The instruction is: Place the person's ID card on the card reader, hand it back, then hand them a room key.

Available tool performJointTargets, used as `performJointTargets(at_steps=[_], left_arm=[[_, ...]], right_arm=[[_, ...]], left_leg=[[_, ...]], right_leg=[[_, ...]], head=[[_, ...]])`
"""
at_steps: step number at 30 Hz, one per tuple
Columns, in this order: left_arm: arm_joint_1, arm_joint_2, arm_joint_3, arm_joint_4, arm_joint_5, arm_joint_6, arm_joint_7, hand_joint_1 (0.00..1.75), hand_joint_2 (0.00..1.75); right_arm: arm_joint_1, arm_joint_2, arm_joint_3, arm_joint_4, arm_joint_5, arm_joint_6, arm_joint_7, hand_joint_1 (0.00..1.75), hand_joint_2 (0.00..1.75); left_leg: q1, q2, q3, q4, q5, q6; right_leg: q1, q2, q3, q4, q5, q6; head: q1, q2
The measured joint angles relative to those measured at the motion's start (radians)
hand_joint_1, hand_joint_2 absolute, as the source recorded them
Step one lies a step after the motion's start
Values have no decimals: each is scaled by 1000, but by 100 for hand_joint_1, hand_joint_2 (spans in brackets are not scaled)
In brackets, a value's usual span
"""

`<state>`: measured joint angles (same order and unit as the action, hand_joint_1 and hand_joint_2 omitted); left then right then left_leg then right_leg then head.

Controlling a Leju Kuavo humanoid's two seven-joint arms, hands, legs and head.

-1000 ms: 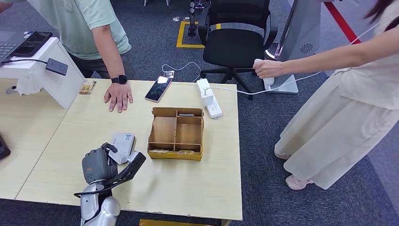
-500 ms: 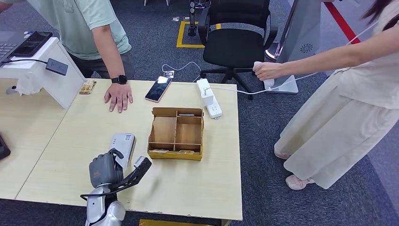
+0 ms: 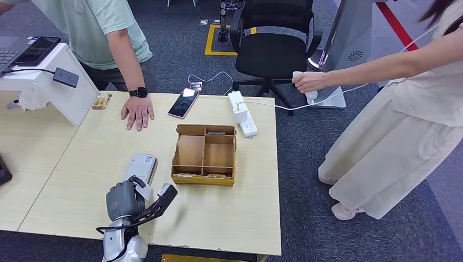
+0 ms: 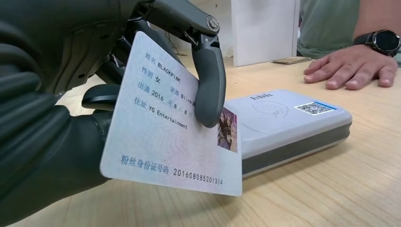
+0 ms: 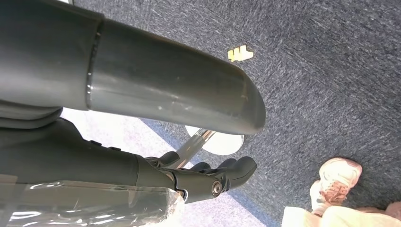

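Head view: left hand holds ID card beside card reader

Head view, worktop (image 3: 82,158) light wood. Left hand (image 3: 124,201) sits near the front edge, at about 7 o'clock from the wooden organiser box (image 3: 204,154). The card reader (image 3: 141,167), pale grey and flat, lies at 9 o'clock from that box; the hand is just below it, at its 6 o'clock.

Left wrist view: the left hand (image 4: 94,90) pinches the ID card (image 4: 170,123) between the thick thumb and a dark finger (image 4: 208,80) pressed on the card's printed face. Card stands tilted on edge, its lower corner close above the worktop (image 4: 331,189). It overlaps the near end of the card reader (image 4: 288,125) in this view; I cannot tell whether card and reader touch. Reader top shows a QR sticker.

A person's hand (image 3: 137,111) lies flat on the worktop at the far edge, 12 o'clock from the reader, wrist wearing a dark watch. A phone (image 3: 183,102) lies just beside it, at its 3 o'clock. A white power strip (image 3: 242,114) sits at 1 o'clock from the box.

Right wrist view: right hand (image 5: 208,177) hangs above blue-grey carpet, fingers curled inward together, nothing between them.

A second person stands off the worktop's right side, holding a small white object on a cable.
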<state>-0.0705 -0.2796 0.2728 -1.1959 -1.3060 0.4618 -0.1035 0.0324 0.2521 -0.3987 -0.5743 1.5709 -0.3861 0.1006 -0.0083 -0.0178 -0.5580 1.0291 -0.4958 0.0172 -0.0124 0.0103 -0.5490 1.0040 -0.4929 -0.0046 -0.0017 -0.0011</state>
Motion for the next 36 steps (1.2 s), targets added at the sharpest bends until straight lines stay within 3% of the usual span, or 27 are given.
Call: performJointTargets(at_steps=[8,21,36], left_arm=[[0,-1,0,0,9,-9,18,175,175],[-7,-1,0,-4,40,-5,-18,175,175],[-42,0,2,-63,195,-43,-72,175,175]], right_arm=[[3,4,-7,-13,0,2,-14,0,0],[3,6,-9,-19,0,11,-17,0,0],[-1,6,-9,-15,0,8,-17,0,0]], left_leg=[[0,0,0,0,0,0],[0,0,0,0,0,0],[0,0,0,0,0,0]], right_leg=[[0,0,0,0,0,0],[0,0,0,0,0,0],[0,0,0,0,0,0]], head=[[0,0],[0,0],[0,0]])
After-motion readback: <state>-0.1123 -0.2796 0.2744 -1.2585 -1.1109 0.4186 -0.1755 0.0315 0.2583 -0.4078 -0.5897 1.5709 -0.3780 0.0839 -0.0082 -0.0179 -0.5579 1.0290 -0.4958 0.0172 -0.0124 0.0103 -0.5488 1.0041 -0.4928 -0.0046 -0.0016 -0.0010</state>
